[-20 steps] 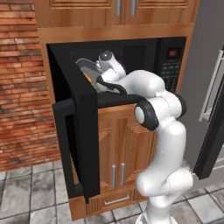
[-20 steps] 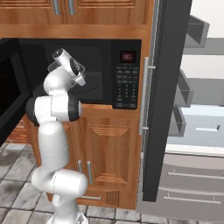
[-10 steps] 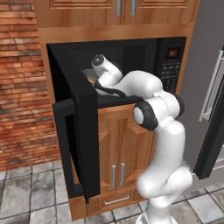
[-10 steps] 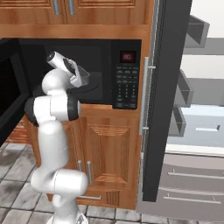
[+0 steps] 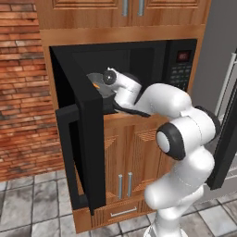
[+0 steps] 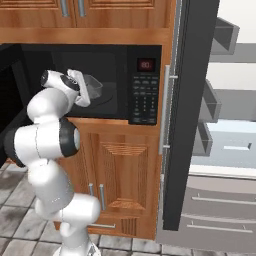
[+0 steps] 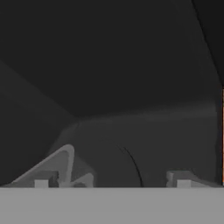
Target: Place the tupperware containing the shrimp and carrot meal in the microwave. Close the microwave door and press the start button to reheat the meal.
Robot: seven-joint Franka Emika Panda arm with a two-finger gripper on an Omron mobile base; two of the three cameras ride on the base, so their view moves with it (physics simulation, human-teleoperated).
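The arm reaches into the open microwave, its door swung wide to the left. The tub sits tilted at the pincer inside the cavity, orange food showing; whether the pincer grips it I cannot tell.

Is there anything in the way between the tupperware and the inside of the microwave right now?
Nothing visible. The door is swung wide open, and the end effector already holds the tupperware inside the microwave, with dark bare cavity floor ahead of it.
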